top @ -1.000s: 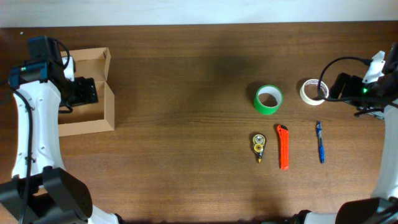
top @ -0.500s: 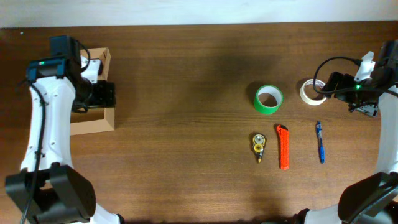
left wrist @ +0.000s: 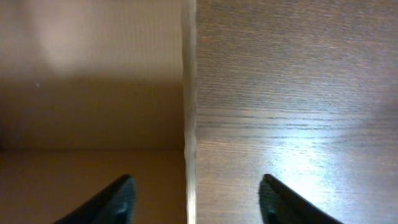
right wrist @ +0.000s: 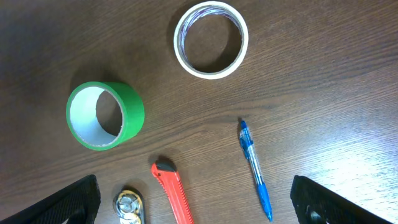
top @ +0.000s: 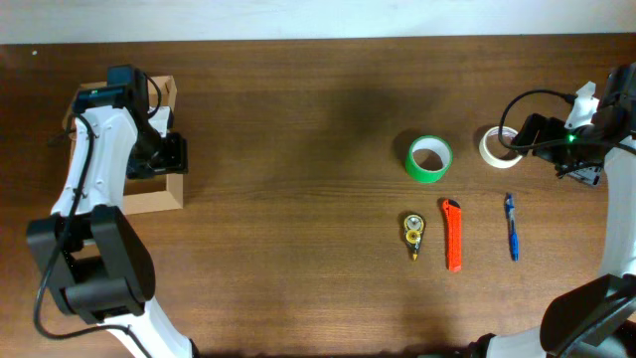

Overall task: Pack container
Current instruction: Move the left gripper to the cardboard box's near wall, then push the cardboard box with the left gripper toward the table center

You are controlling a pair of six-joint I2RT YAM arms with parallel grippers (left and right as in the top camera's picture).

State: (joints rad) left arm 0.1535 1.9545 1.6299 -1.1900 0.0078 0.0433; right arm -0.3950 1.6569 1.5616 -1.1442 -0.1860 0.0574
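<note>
Carefully: my left tool (left wrist: 196, 193) straddles one wall of the container (top: 147, 199), jaws apart, gripping nothing; I should centre it, then pinch squarely. My right tool (right wrist: 194, 193) gapes, empty.

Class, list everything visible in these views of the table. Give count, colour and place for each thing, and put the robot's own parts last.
wooden table: one, dark brown, under everything
plain cardboard box: one, brown, far left, open
green tape roll: one, green, right of centre
white tape roll: one, white, right of the green roll
small dispenser: one, yellow and grey, below the green roll
utility knife: one, orange, beside the dispenser
pen: one, blue, below the white roll
left gripper: one, black, open astride a box wall
right gripper: one, black, open, empty, over the items at the right
</note>
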